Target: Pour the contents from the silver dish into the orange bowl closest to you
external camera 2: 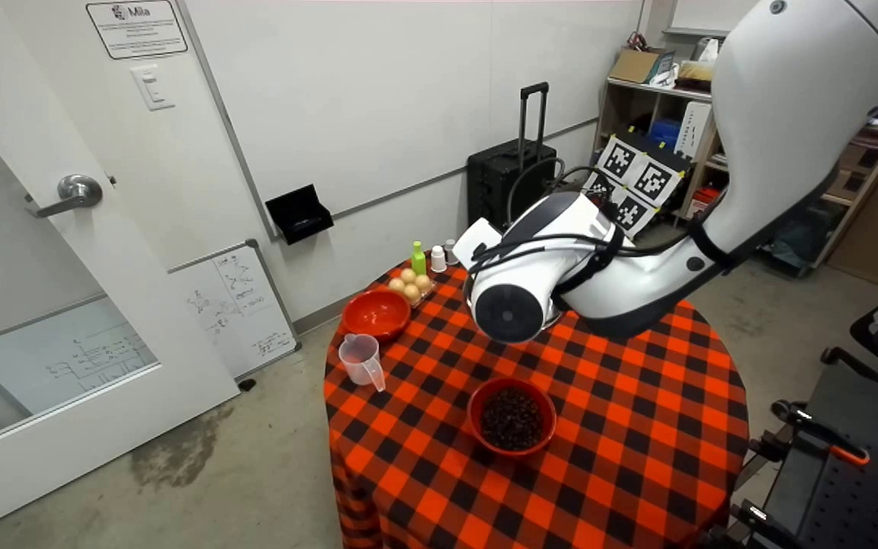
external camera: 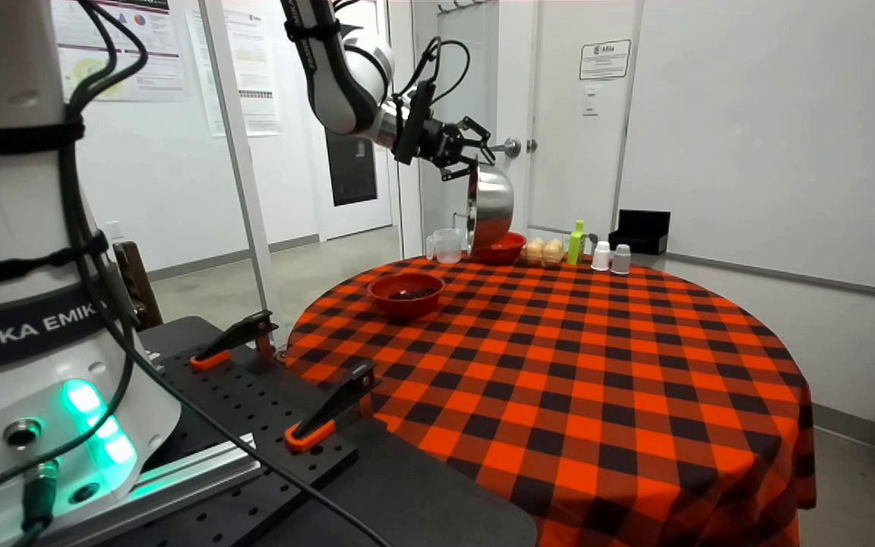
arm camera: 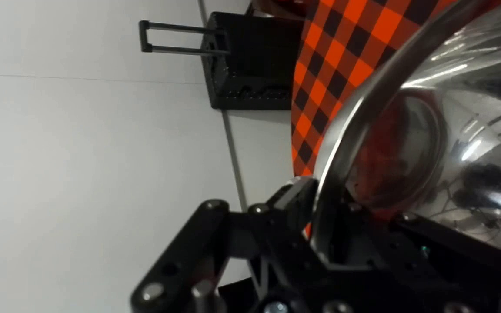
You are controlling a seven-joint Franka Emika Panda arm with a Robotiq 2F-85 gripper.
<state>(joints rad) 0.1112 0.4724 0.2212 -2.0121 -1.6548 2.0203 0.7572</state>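
The silver dish (external camera: 493, 201) is tipped onto its side and hangs above the table's far part in an exterior view. My gripper (external camera: 481, 159) is shut on its upper rim. In the wrist view, the fingers (arm camera: 326, 206) are on either side of the rim, and the dish (arm camera: 463, 126) shows a shiny inside with reflections and no loose items in the visible part. The orange bowl (external camera: 405, 302) stands upright on the table with dark small items in it, also seen in an exterior view (external camera 2: 475, 427). In that view the arm hides the gripper and most of the dish.
A smaller-looking red-orange bowl (external camera 2: 376, 314) stands at the far edge, beside a clear measuring jug (external camera 2: 361, 360). Eggs (external camera 2: 410, 285), a green bottle (external camera 2: 418, 259) and white cups (external camera: 601, 256) stand along that edge. A checked cloth (external camera: 597, 365) covers the round table.
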